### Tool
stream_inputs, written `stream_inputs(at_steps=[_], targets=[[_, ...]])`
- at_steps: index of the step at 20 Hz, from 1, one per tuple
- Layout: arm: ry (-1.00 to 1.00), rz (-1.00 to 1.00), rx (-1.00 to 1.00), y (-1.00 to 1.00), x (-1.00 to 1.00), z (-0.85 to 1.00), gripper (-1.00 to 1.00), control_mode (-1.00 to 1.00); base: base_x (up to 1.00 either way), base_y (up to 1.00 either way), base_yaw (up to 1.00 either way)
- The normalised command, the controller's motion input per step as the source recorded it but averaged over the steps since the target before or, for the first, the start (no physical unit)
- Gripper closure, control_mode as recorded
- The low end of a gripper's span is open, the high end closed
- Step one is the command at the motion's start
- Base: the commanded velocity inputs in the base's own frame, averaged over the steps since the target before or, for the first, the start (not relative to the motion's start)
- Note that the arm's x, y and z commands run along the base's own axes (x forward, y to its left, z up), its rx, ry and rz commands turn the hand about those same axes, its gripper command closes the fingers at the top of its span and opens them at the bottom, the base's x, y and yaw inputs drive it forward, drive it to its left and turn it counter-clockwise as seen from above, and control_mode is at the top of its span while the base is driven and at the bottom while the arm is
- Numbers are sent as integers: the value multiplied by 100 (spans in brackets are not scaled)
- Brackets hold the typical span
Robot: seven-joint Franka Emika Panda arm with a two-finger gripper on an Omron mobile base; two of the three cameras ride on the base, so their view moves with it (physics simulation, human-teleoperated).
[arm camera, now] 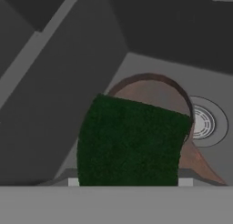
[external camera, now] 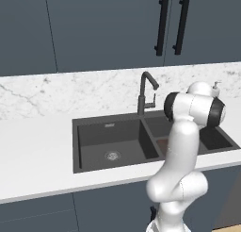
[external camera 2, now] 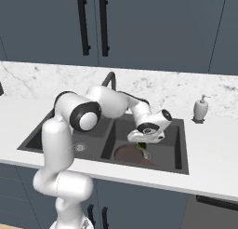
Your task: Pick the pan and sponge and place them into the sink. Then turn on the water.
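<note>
My gripper (external camera 2: 142, 144) hangs low over the right basin of the dark grey sink (external camera 2: 181, 151), shut on the sponge (external camera 2: 141, 147). In the hand view the sponge's dark green top (arm camera: 129, 143) covers the centre, directly between the jaws. Below it the brown pan (arm camera: 152, 87) lies flat on the basin floor beside the round metal drain (arm camera: 203, 123). The pan (external camera 2: 126, 154) shows under the hand, and a sliver of it (external camera: 162, 145) shows behind my arm. The dark arched faucet (external camera: 147, 91) stands behind the divider with no water running.
A white soap dispenser (external camera 2: 201, 109) stands on the marble counter to the right of the sink. The left basin (external camera: 110, 141) holds only its drain. Dark cabinets with black handles (external camera: 162, 26) hang above.
</note>
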Motion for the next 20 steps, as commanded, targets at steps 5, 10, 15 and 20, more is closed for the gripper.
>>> stream_inputs(at_steps=[5, 10, 15, 20], targets=[[1, 0, 0, -2, -1, -31, 100, -100, 0, 0, 0], [2, 0, -1, 0, 0, -38, 100, -100, 0, 0, 0], [1, 0, -2, 0, 0, -36, 100, -100, 0, 0, 0], [0, 0, -1, 0, 1, -32, 100, -100, 0, 0, 0]])
